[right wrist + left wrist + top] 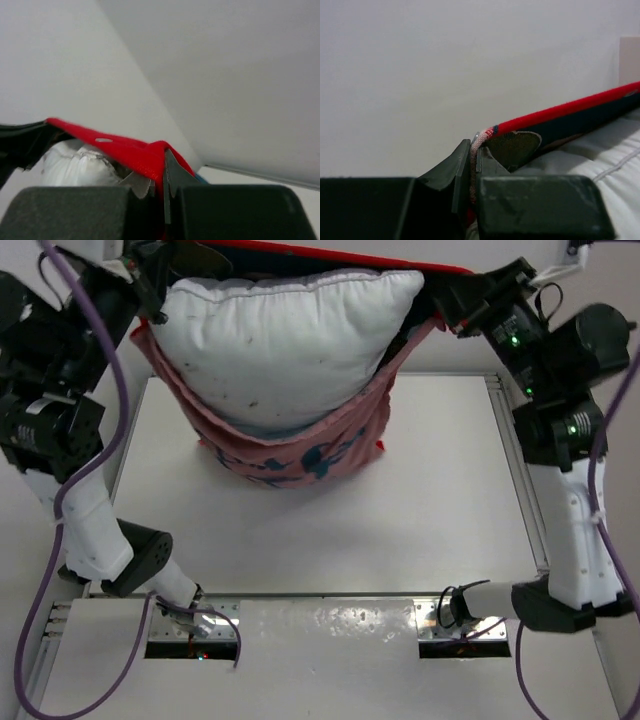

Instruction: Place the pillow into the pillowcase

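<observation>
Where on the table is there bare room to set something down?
The table is bare in a wide patch between the pillowcase and the two arm bases. High above the table, the left gripper and right gripper pinch the pillowcase rim around the pillow.

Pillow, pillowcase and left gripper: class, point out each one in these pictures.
pillow (290, 340): top view, middle of its white face.
pillowcase (300, 455): top view, pink underside sagging below the pillow.
left gripper (473, 155): left wrist view, between fingertips shut on the pillowcase hem.

White pillow (faint dark specks), pink pillowcase with dark blue marks, red rim.
</observation>
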Robot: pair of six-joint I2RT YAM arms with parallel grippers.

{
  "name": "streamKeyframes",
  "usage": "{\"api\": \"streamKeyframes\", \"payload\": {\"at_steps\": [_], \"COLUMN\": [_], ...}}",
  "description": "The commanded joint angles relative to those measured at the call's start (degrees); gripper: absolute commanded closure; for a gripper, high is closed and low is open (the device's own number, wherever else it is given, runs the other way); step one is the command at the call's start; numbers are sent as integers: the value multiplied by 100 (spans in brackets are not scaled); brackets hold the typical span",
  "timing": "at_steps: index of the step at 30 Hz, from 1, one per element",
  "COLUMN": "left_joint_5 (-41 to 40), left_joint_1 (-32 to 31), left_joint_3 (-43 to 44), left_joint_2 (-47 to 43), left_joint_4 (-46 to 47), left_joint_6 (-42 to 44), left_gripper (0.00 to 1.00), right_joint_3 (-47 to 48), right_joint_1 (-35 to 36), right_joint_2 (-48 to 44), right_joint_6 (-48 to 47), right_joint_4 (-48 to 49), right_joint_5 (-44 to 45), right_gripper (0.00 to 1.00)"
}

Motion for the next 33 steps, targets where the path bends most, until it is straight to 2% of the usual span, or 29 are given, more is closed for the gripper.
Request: {"api": "streamKeyframes", "payload": {"at_steps": [1,4,7,8,9,10,11,13,14,15,17,18,21,24,27,30,31,33], "left_joint_5": [-1346,-1241,-1170,-1397,-1538,-1609,-1575,-1505,-1435,-1434,-1408,-1416,-1644,-2005,-1945,-1348,-1129,-978], "left_joint_1": [209,209,218,218,235,357,419,603,622,640,657,683,666,666,675,692,710,728], "left_joint_3": [29,-289,-1078,-1751,-2106,-2414,-2669,-2384,-1851,-1663,-1189,-412,367,369,-24,-981,-1637,-2386], "left_joint_2": [-417,-443,-443,-461,-461,-426,-356,-137,-110,-136,-268,-242,-232,-356,-416,-478,-470,-417], "left_joint_4": [868,833,1017,1279,1464,1614,1789,1817,1887,2018,2247,2274,2520,2539,2214,1766,1704,1625], "left_joint_6": [389,451,556,591,618,592,566,321,276,249,249,284,634,1117,1155,831,672,575], "left_gripper": [100,100,100,100,100,100,100,100,100,100,100,100,100,100,100,100,100,100], "right_joint_3": [-517,-510,314,708,1574,1948,2230,2251,2041,1509,1065,1194,1478,530,-17,192,568,869], "right_joint_1": [-181,-101,-275,-382,-548,-915,-1119,-1662,-1770,-1858,-2087,-2183,-2456,-2518,-2536,-2484,-2370,-2194], "right_joint_2": [-672,-630,133,797,1143,1485,1959,1999,1859,1327,692,280,-388,-1023,-1166,-202,471,995], "right_joint_6": [591,205,-348,-454,-403,-263,165,903,1072,1187,1539,1601,1724,1935,1795,1900,1953,1744], "right_joint_4": [1927,1158,-256,-1174,-1610,-1980,-2227,-1968,-1270,-871,103,204,598,1556,1436,796,254,-337], "right_joint_5": [460,801,935,822,586,270,-473,-1093,-1426,-1429,-1281,-1236,-1201,-1078,-815,-1243,-1706,-2017], "right_gripper": [100,100,100,100,100,100,100,100,100,100,100,100,100,100,100,100,100,100]}}
